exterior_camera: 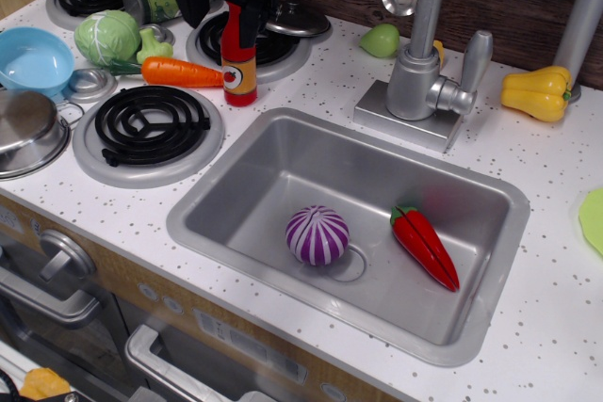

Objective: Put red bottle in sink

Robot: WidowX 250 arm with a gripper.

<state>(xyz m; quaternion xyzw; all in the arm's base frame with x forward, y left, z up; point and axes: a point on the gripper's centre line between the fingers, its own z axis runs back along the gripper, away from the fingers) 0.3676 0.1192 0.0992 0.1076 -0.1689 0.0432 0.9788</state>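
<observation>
- My claw (229, 8) is low over the bottle (239, 63), at the back left of the table (311, 91).
- Its black fingers (252, 25) come down on both sides of the bottle's neck and cap; I cannot tell whether they are pressing on it or just set around it.
- The bottle stands upright on the table, just past the sink's (236, 185) back left corner, outside the basin.
- Its label with the tomato mark faces me; the cap is mostly hidden by the claw.
- A carrot (181, 72) lies just left of the bottle, its tip nearly touching the label.
- In the sink I see a purple onion (317, 234) by the drain and a red chili (426, 245) to its right, well apart from the bottle.
- The faucet (426, 63) rises behind the sink, with a green piece (381, 40) to its left and a yellow pepper (536, 92) to its right.
- Left of the bottle: a cabbage (107, 37), a blue bowl (34, 59), a steel pot (26, 129) and a burner (151, 123).
</observation>
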